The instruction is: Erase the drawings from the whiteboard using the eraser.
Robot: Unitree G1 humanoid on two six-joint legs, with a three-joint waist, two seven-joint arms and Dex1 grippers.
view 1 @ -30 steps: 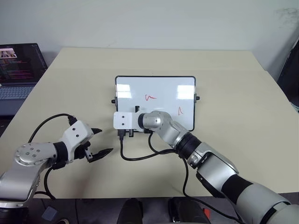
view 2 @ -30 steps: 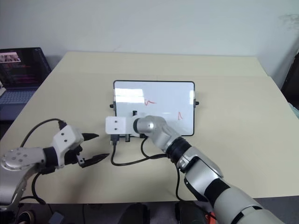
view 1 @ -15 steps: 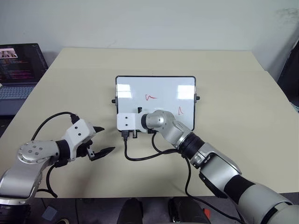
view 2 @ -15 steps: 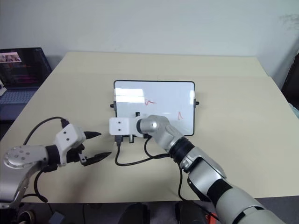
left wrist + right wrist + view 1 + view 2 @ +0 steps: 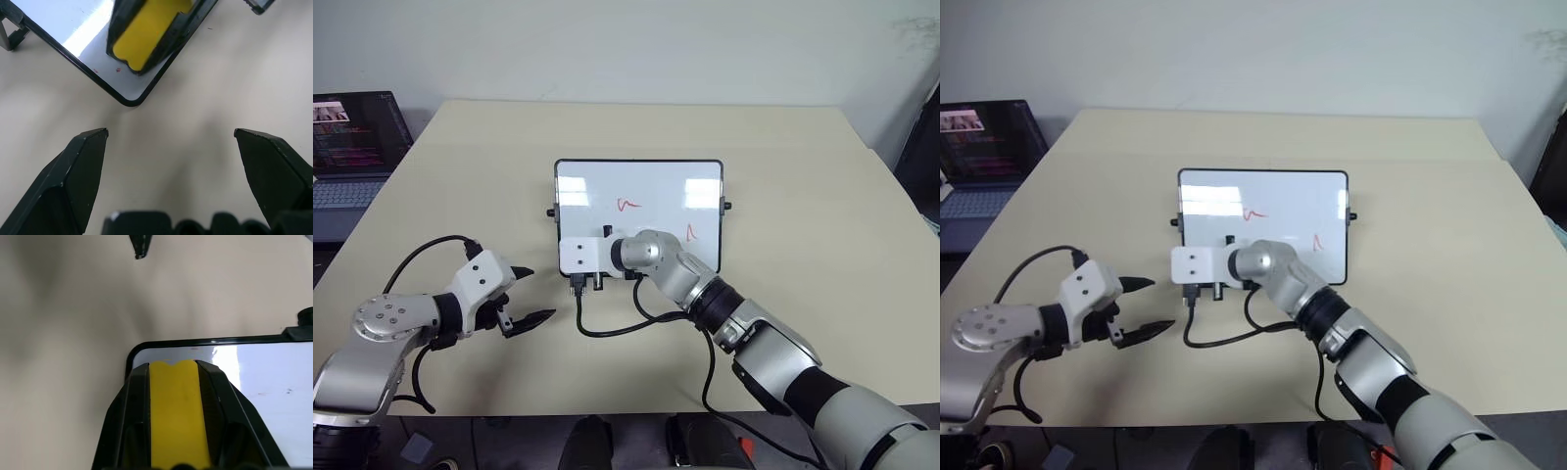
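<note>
The whiteboard point(image 5: 639, 186) is propped at a tilt a little above the middle of the left eye view, on the beige table point(image 5: 803, 196). Two red drawings remain on it: one squiggle point(image 5: 628, 205) near the board's centre and another point(image 5: 690, 232) toward its lower right. The lower-left part of the board is covered by the right arm's wrist, so whether a third mark survives there cannot be told; the left wrist view shows a few red flecks point(image 5: 106, 70) just inside that corner, which may be leftover ink.

The eraser point(image 5: 178, 416) is a yellow block, clenched between the fingers of the right gripper point(image 5: 176, 374), and it sits over the board's lower-left corner, apparently pressed to the surface or very near it.

The left gripper point(image 5: 526, 296) hangs over bare table at the lower left of the left eye view, well apart from the board, its fingers spread wide with nothing between them.

As a judgement, the wiping is under way but far from finished: the corner looks worked, and the central and right-hand squiggles still need the eraser passed over them. A laptop point(image 5: 352, 147) sits at the far upper left.
</note>
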